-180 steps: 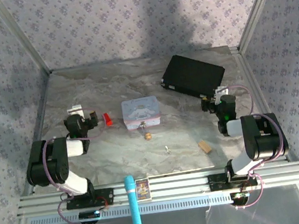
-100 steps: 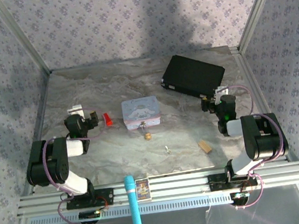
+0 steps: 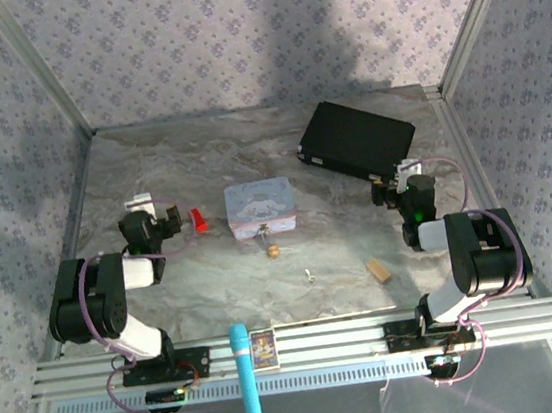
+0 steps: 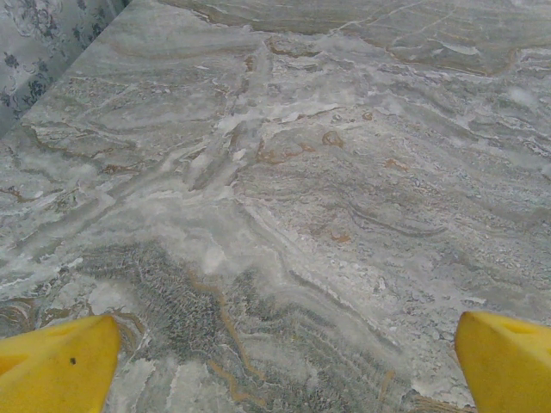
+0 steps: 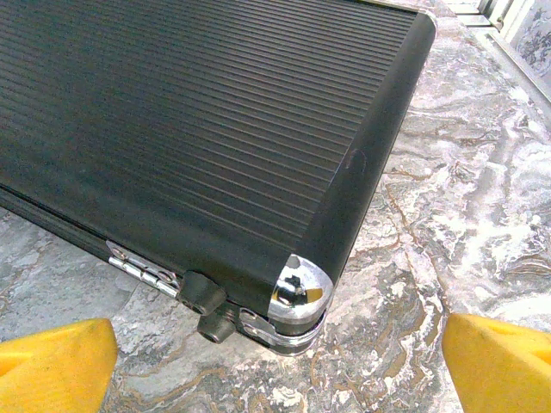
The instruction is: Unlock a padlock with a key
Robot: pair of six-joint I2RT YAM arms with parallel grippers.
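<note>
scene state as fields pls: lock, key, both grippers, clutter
padlock: on the table, on the near side of the pale blue tin, not held
key: on the table, apart from the padlock, nearer the arm bases, not held
left gripper: open, empty, over bare marble
right gripper: open, empty, facing a corner of the black case
clutter: tan block, red piece

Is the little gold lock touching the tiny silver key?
Apart. The top external view shows the small brass-golden metal padlock and the tiny silvery metal key lying separately, with bare marble tabletop between them.
</note>
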